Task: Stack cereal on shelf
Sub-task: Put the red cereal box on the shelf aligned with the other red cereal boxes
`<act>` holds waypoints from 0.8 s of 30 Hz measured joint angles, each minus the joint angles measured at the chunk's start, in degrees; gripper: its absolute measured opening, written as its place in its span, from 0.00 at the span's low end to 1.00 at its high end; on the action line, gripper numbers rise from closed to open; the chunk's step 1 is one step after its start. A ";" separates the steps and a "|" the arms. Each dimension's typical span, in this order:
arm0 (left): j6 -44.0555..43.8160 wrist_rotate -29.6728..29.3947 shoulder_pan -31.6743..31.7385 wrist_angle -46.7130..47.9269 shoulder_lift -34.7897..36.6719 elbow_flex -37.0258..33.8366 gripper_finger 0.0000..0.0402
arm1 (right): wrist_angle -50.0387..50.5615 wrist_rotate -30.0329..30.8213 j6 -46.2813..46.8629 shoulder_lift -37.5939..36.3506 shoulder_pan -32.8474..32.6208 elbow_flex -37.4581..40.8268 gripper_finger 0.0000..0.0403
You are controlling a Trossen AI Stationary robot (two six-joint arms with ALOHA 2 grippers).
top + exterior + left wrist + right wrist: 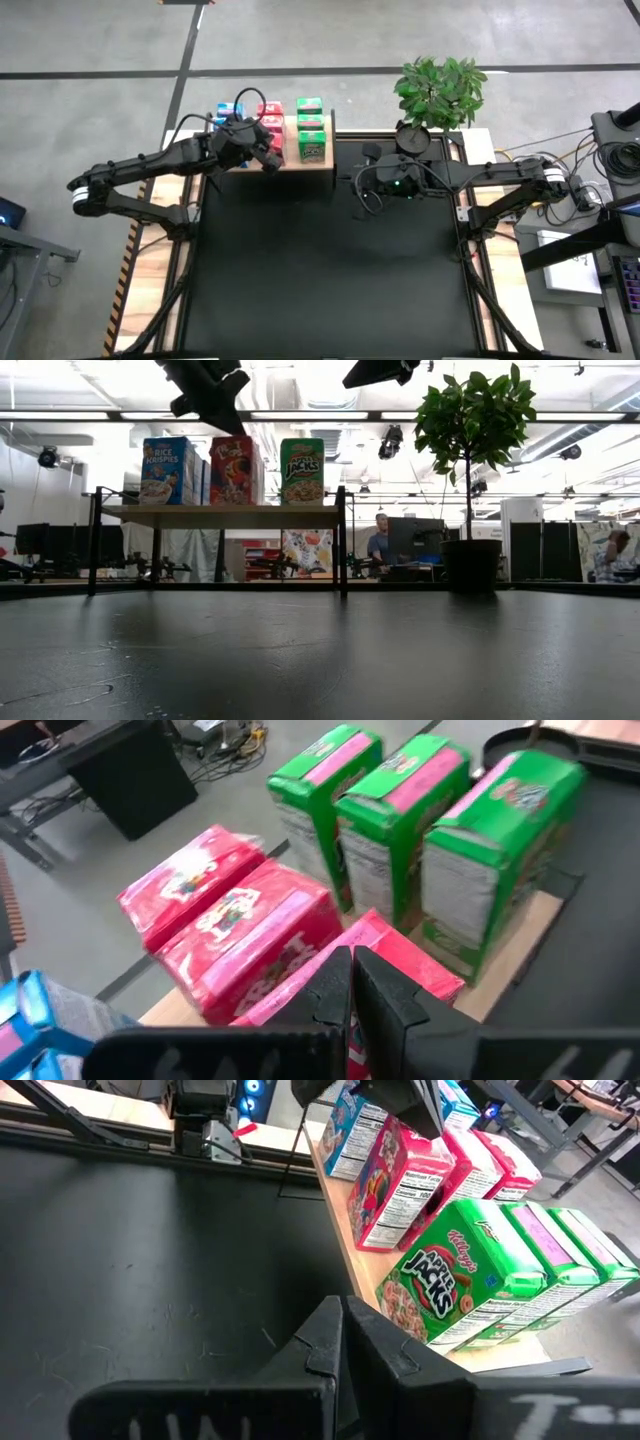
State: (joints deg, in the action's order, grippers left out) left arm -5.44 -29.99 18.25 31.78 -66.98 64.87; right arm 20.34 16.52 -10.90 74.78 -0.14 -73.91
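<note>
A: Item one, the shelf (322, 166). Location?

B: Far side of the black table mat (330, 270), left of centre. Pale wooden top on dark legs; in the low view its board (225, 516) stands raised above the mat.

A: Item two, the cereal.

B: All on the shelf top, upright, in three colour rows. Green boxes (310, 130) on the right of the group, three in a line running from near to far, with small gaps between them. Red boxes (270, 122) in the middle row, partly covered by the left arm in the high view; the left wrist view shows three (245, 935). Blue boxes (226, 111) on the left, mostly hidden; count not readable there. In the low view one front of each colour faces the mat: blue (167, 470), red (235, 470), green (302, 471).

A: Item three, left gripper (270, 160).

B: Above the near red box, at the shelf's near edge. Fingers (335, 985) pressed together, nothing between them.

A: Item four, right gripper (362, 185).

B: Over the far part of the mat, just right of the shelf, pointing towards it. Fingers (330, 1342) closed together, empty.

A: Sundries?

B: One potted plant (440, 92) at the far edge, right of the shelf.
</note>
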 joint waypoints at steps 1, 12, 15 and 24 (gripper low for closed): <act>0.11 0.13 -0.28 -0.21 0.04 0.07 0.00 | 0.02 0.02 0.00 0.00 0.00 0.00 0.02; -0.10 0.28 -1.04 0.75 3.43 0.71 0.00 | 0.47 0.04 1.40 -0.02 -0.68 0.31 0.02; 0.35 0.21 -1.21 1.02 5.05 0.71 0.00 | 0.35 0.02 1.46 -0.09 -1.30 1.24 0.02; 11.63 5.57 -3.74 2.27 10.17 -0.92 0.00 | -5.81 0.08 2.58 -0.09 -1.36 4.59 0.02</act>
State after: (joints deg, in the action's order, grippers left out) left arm 6.19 -24.42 14.50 34.05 -56.81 63.95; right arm 14.53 16.60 -8.32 74.70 -1.50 -69.32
